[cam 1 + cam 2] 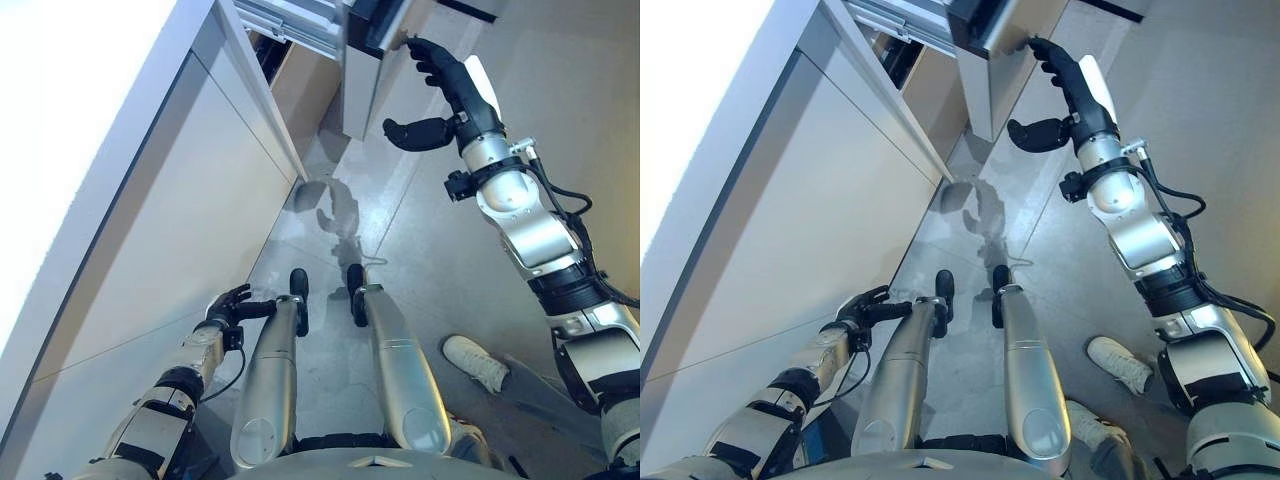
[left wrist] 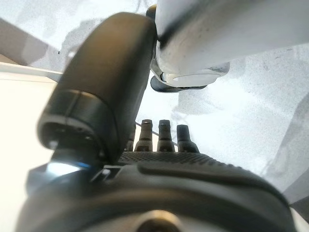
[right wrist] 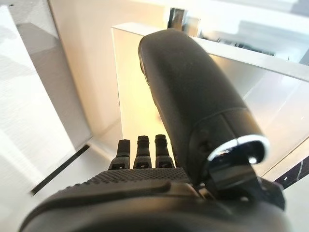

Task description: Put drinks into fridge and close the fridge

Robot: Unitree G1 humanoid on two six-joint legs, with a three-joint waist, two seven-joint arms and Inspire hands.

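Note:
The fridge door (image 1: 362, 75) stands ajar at the top middle, a tall white-grey panel swung out from the fridge body (image 1: 190, 190) on the left. My right hand (image 1: 452, 92) is raised to the door. Its straight fingers (image 1: 425, 50) touch the door's outer face near the upper edge, and the thumb sticks out to the side. In the right wrist view the fingers (image 3: 143, 151) point at the door panel (image 3: 130, 82). My left hand (image 1: 228, 304) hangs low at the left, fingers relaxed and empty; it also shows in the left wrist view (image 2: 161, 137).
The dark gap of the fridge opening (image 1: 272, 55), with metal rails above, lies between the door and the fridge body. A person's white shoe (image 1: 476, 362) stands on the grey floor at the lower right. The floor (image 1: 420, 230) is shiny.

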